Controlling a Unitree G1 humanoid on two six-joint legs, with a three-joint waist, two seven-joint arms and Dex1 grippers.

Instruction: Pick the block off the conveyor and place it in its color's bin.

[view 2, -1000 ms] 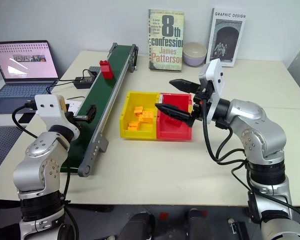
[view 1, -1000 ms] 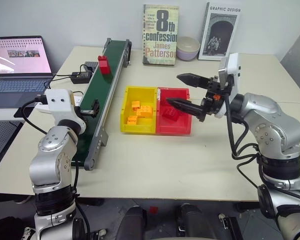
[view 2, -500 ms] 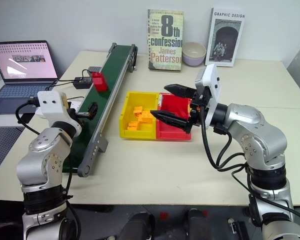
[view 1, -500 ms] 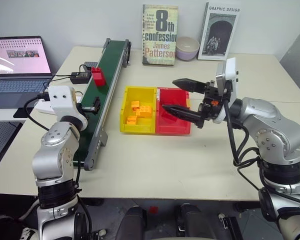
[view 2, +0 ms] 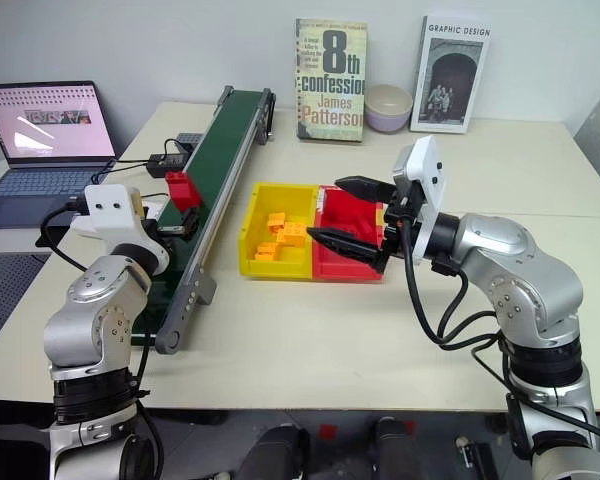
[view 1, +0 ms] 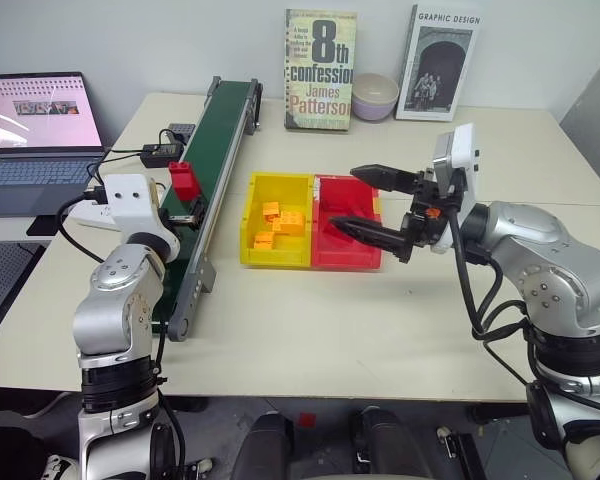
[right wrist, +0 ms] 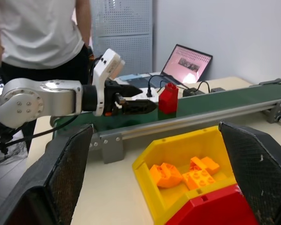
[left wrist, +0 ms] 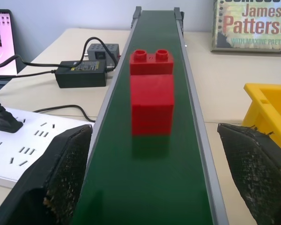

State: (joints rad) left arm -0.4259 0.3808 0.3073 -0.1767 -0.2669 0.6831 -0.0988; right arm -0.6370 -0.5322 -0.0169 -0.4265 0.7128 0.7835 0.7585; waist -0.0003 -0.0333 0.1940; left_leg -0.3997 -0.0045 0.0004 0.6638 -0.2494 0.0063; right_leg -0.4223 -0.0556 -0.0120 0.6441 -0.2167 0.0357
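Observation:
The red block (view 1: 183, 180) stands upright on the dark green conveyor (view 1: 218, 125), just ahead of my left gripper (view 1: 186, 212). That gripper is level with the belt and open, with a finger (left wrist: 68, 173) on each side of the belt and the block (left wrist: 152, 96) a short way off between them. My right gripper (view 1: 345, 196) hangs open and empty over the red bin (view 1: 346, 256), pointing toward the conveyor.
A yellow bin (view 1: 276, 254) with several orange bricks is joined to the red bin's left side. A laptop (view 1: 35, 120), a power adapter (view 1: 162, 154) and cables lie left of the belt. Two books (view 1: 320, 70) and a bowl (view 1: 375, 96) stand at the back. A person (right wrist: 37, 33) stands beyond the table.
The block has travelled down the belt toward my left gripper. Both arms have stayed nearly where they were, both grippers still open.

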